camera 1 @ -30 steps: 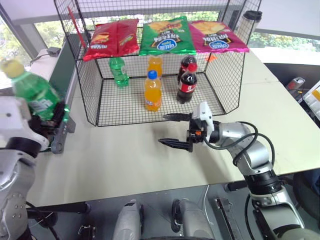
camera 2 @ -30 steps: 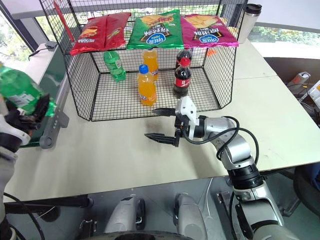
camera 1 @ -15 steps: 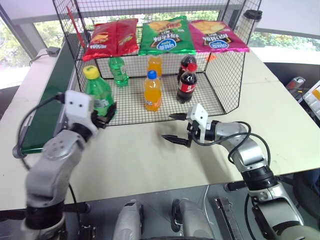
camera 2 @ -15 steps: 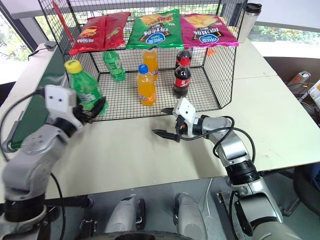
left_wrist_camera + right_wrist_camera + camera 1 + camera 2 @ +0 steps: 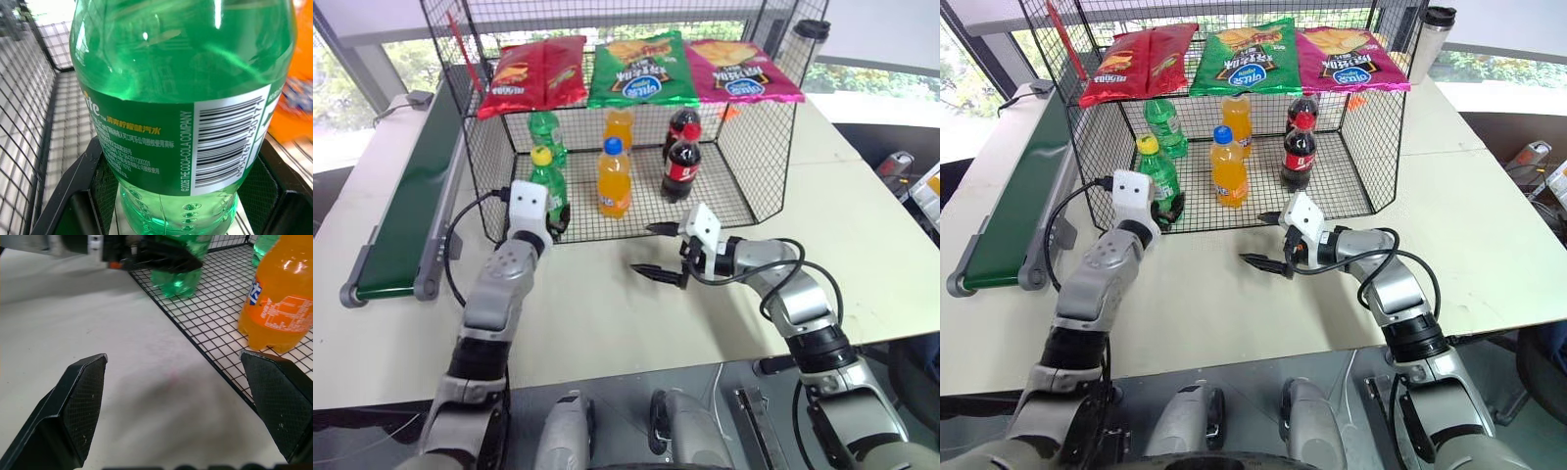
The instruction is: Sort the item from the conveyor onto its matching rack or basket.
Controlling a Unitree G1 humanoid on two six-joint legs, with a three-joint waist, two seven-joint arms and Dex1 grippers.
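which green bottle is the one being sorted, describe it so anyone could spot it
Look in the black wire cage, at its front left corner. The bottle gripped by the left tool is clear green with a yellow cap; the green bottle behind it has a green cap.

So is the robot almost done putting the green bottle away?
Almost. The bottle is off the belt and already inside the cage, near the front corner. The left claw is shut on it. Left to do: let go and pull the arm out.
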